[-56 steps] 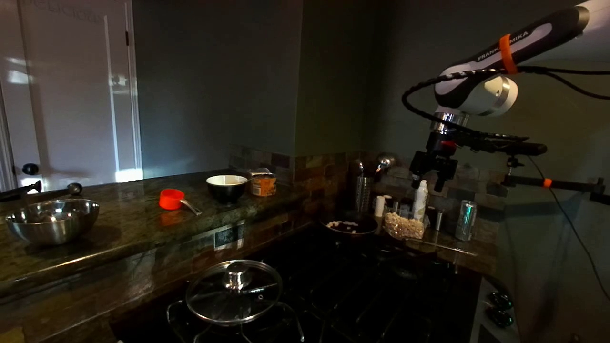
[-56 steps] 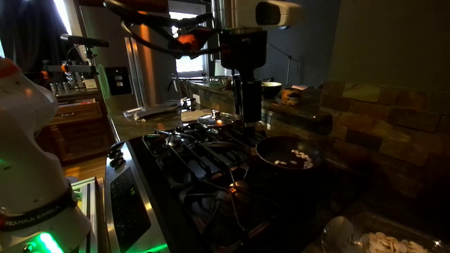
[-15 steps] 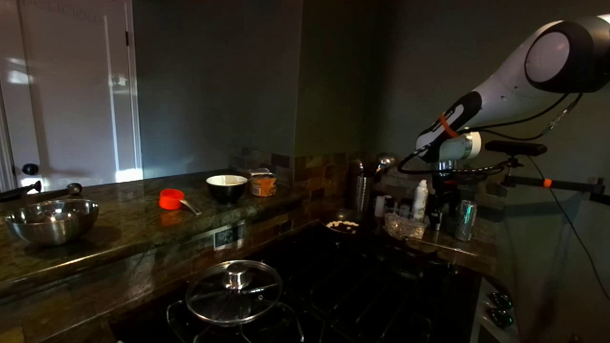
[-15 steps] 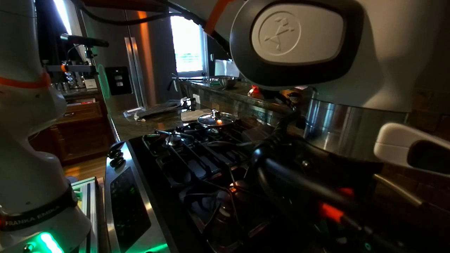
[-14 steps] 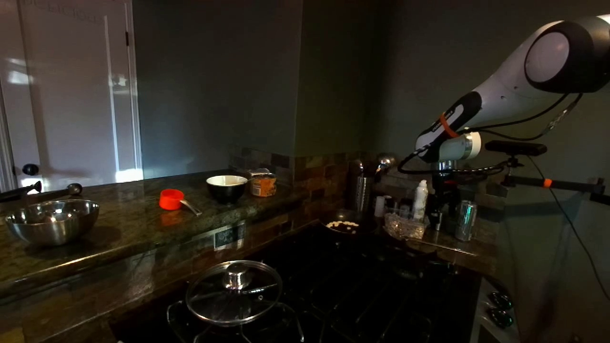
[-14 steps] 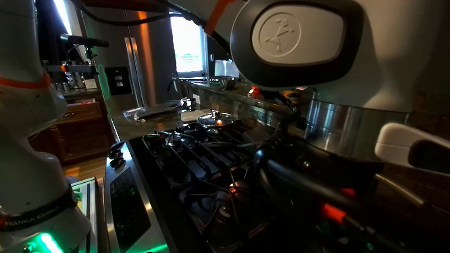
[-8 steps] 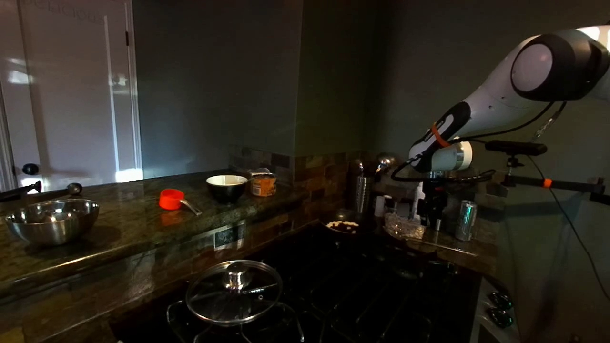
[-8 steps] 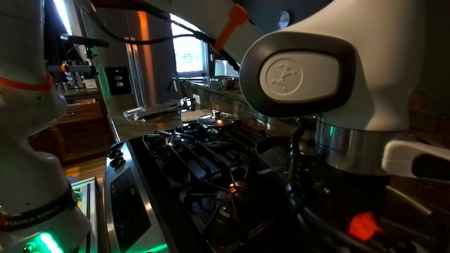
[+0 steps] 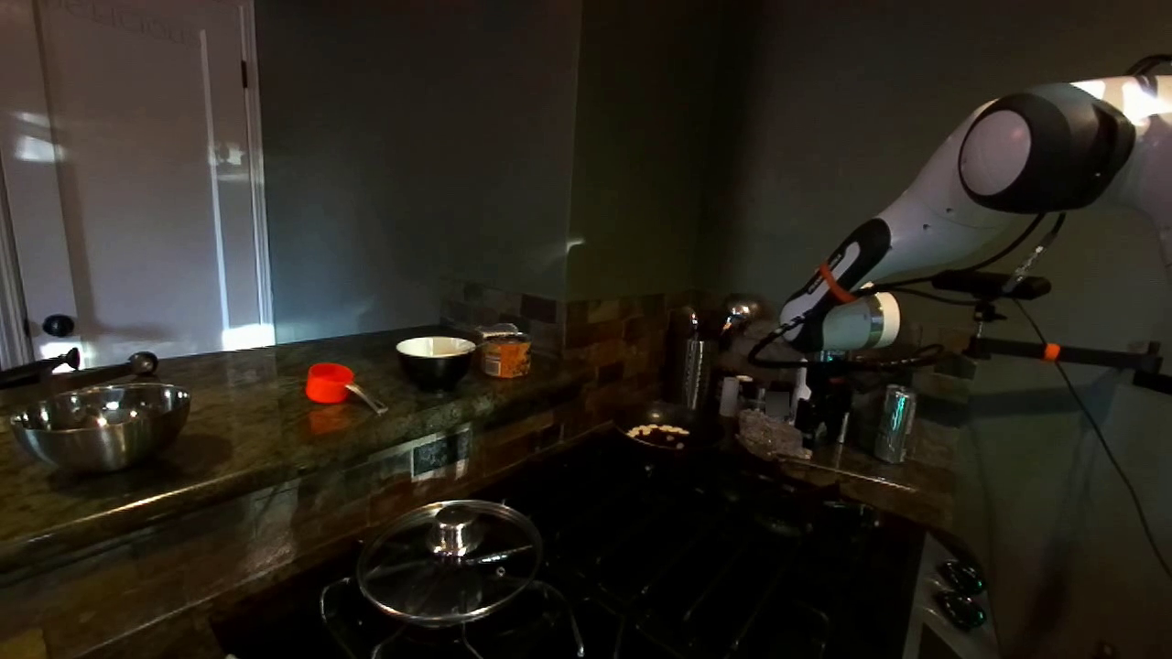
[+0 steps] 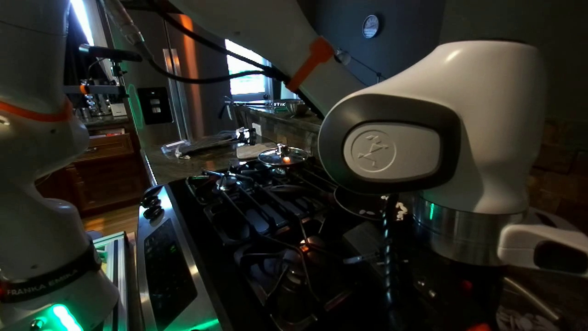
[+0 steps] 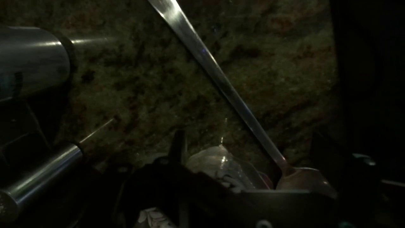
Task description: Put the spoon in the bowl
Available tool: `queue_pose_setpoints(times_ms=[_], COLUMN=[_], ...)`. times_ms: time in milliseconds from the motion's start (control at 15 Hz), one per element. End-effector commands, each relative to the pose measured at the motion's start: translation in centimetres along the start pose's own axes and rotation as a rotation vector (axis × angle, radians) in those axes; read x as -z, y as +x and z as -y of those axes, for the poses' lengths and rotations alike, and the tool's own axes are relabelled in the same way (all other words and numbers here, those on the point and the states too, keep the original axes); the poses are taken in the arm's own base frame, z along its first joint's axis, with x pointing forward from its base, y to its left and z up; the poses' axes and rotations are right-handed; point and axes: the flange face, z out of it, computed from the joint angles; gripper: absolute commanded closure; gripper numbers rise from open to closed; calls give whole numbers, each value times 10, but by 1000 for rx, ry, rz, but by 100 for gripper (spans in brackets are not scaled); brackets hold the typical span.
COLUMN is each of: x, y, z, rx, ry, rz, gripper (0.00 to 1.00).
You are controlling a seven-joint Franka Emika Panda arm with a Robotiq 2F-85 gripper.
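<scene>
The pincer (image 9: pixel 819 426) hangs low, its jaws apart; below it in the wrist view, 1 metal spoon (image 11: pixel 231 91) slants across the speckled stone counter (image 11: pixel 142 85), its scoop end partly hidden and just beside 1 clear container (image 9: pixel 769 437). Whether the pincer touches the spoon I cannot tell. Nearby stand 1 silver can (image 9: pixel 895 426) and 1 slim metal cylinder (image 11: pixel 50 171). Farther out, the black stove (image 9: pixel 696 567) bears 1 pan (image 10: pixel 353 202) with pale pieces (image 9: pixel 657 430) and 1 glass lid (image 9: pixel 412 577); on the raised ledge (image 9: pixel 247 448) sit 1 orange-labelled tub (image 9: pixel 506 357), 1 dark bowl (image 9: pixel 438 370), 1 red cup (image 9: pixel 330 383) and 1 steel bowl (image 9: pixel 101 430). Behind are dim walls (image 9: pixel 412 183) and 1 white door (image 9: pixel 146 229).
</scene>
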Motion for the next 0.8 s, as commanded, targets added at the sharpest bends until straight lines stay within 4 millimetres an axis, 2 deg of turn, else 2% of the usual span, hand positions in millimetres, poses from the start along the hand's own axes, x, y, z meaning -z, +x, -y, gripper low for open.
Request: queue_pose_setpoints(times_ms=[0, 333, 733], x=[-13, -17, -1], y=[8, 16, 37], z=[-2, 6, 24], rx=[30, 94, 207], ry=[29, 88, 94], rz=[-48, -114, -177], gripper=[0, 0, 0])
